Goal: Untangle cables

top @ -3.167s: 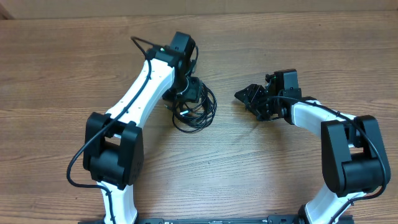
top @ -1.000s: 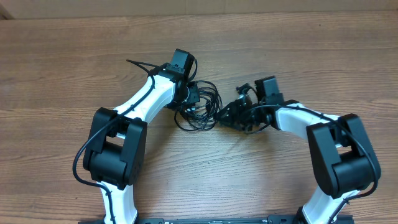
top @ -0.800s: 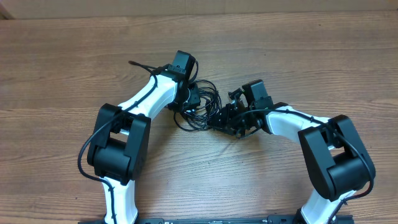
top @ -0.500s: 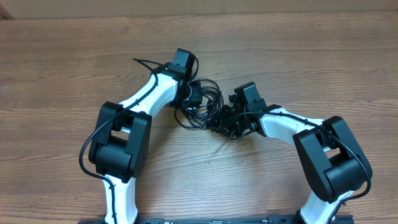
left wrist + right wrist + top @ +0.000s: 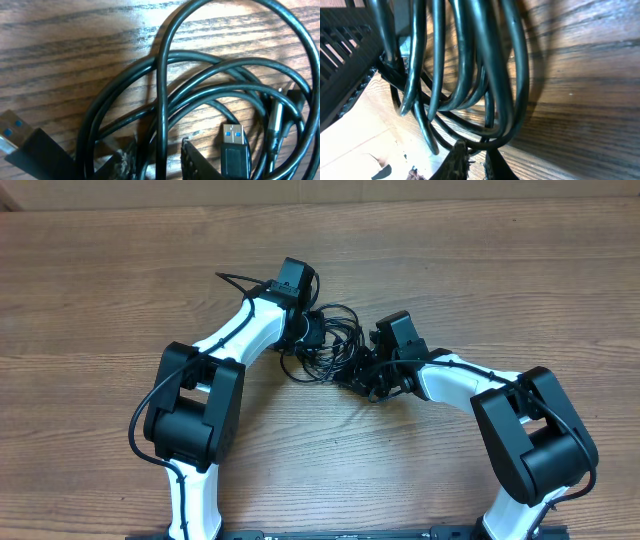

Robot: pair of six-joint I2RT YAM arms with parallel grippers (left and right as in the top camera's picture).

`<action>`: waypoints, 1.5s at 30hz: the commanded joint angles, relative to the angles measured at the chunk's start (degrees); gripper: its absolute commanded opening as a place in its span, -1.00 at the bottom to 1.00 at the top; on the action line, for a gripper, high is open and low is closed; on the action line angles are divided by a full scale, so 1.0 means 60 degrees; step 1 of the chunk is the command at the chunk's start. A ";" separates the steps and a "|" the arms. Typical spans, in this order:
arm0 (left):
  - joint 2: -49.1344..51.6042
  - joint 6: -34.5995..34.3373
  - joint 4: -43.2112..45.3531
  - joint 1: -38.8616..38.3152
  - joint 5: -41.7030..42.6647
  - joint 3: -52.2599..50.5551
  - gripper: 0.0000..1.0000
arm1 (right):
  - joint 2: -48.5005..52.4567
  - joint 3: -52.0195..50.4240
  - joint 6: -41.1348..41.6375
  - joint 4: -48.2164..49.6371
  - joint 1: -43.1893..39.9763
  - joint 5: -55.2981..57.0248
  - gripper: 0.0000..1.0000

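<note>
On my left gripper (image 5: pixel 155 157) the jaws stand partly apart. They straddle a strand or two of the thin black flexible cables (image 5: pixel 160 75), and bare wood shows beside the strand, so I read this as a loose straddle and not a pinch.

On my right gripper (image 5: pixel 475 162) the tips are almost together. The lowest bends of the loops sit right at them, and I cannot tell whether a strand is actually nipped.

The cables lie in one loose coil on the brown wood-grain table (image 5: pixel 450 260), between the two grippers. The left gripper is at the coil's upper left edge and the right gripper at its lower right edge.

I expect the bundle to be light, limp and a little springy, with a smooth jacket that could slide through a slack grip. Tugging a loop would likely drag the whole coil along with it. The silver plug with the blue insert (image 5: pixel 235 142) is rigid and lies inside the loops. I judge the cord just behind a plug like that to be the best hold, because an end can then be fed out through the coil while the other gripper pins the rest down.
</note>
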 commanded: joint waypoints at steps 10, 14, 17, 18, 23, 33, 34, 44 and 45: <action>0.0634 0.0102 -0.0718 -0.0087 0.0127 -0.0262 -0.57 | 0.0098 -0.0055 -0.0109 0.0138 0.0029 -0.1049 -0.63; 0.0634 0.0106 -0.0699 -0.0087 0.0113 -0.0262 -0.55 | 0.0098 -0.0055 -0.0106 0.0080 0.0029 -0.1191 -0.59; 0.0634 0.0109 -0.0678 -0.0087 0.0044 -0.0262 -0.54 | 0.0098 -0.0055 -0.0106 -0.0186 0.0029 -0.1330 -0.57; 0.0634 0.0106 -0.0678 -0.0087 0.0047 -0.0262 -0.53 | 0.0098 -0.0055 -0.0102 -0.0270 0.0029 -0.1341 -0.57; 0.0634 0.0106 -0.0630 -0.0087 0.0047 -0.0262 -0.53 | 0.0098 -0.0055 -0.0098 0.0339 0.0029 -0.1297 -0.49; 0.0634 0.0106 -0.0605 -0.0087 0.0051 -0.0262 -0.51 | 0.0120 -0.0055 -0.0004 0.1249 0.0029 -0.0652 -0.35; 0.0634 0.0106 -0.0601 -0.0087 0.0051 -0.0262 -0.51 | 0.0146 -0.0055 0.0080 0.1253 0.0040 -0.0532 -0.33; 0.0634 0.0106 -0.0528 -0.0087 0.0051 -0.0262 -0.49 | 0.0313 -0.0055 0.0204 0.1453 0.0517 0.0215 -0.45; 0.0634 0.0109 -0.0528 -0.0087 0.0051 -0.0262 -0.49 | 0.0313 -0.0055 0.0273 0.1446 0.0535 0.0361 -0.49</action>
